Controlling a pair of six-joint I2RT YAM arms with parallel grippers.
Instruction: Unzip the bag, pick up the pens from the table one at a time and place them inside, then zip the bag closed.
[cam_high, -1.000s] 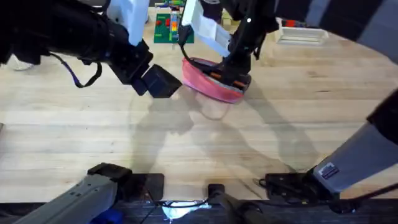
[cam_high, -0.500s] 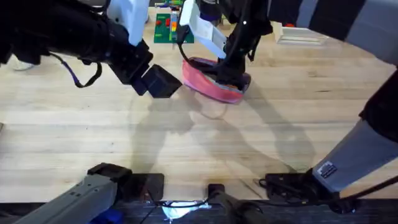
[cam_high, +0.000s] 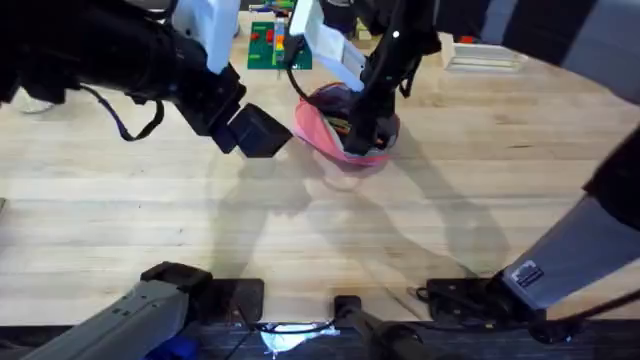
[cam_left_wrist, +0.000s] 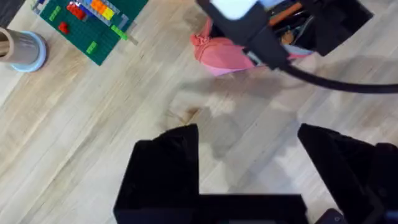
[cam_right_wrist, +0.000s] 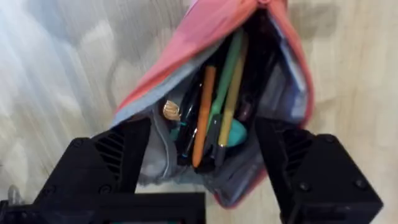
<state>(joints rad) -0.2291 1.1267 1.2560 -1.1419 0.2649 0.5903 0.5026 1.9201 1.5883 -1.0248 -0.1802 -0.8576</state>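
Observation:
The pink bag (cam_high: 315, 120) sits at the table's (cam_high: 200, 220) far middle, unzipped, its mouth gaping. Inside lie an orange pen (cam_right_wrist: 204, 112), a green pen (cam_right_wrist: 229, 68) and other stationery. My right gripper (cam_high: 362, 135) hovers right over the bag (cam_right_wrist: 186, 56); its black fingers (cam_right_wrist: 118, 155) stand wide apart on either side of the mouth, open, with nothing pinched. My left gripper (cam_high: 262, 135) hangs just left of the bag (cam_left_wrist: 224, 53), above bare wood. It is open and empty (cam_left_wrist: 249, 137).
A green baseplate with coloured bricks (cam_high: 265, 45) lies behind the bag, with a tape roll (cam_left_wrist: 18, 50) near it. A white box (cam_high: 485, 55) stands at the back right. The near half of the table is bare wood.
The bag has bunched up and turned its open mouth upward under the right gripper, which shifted slightly left. The left arm has stayed still.

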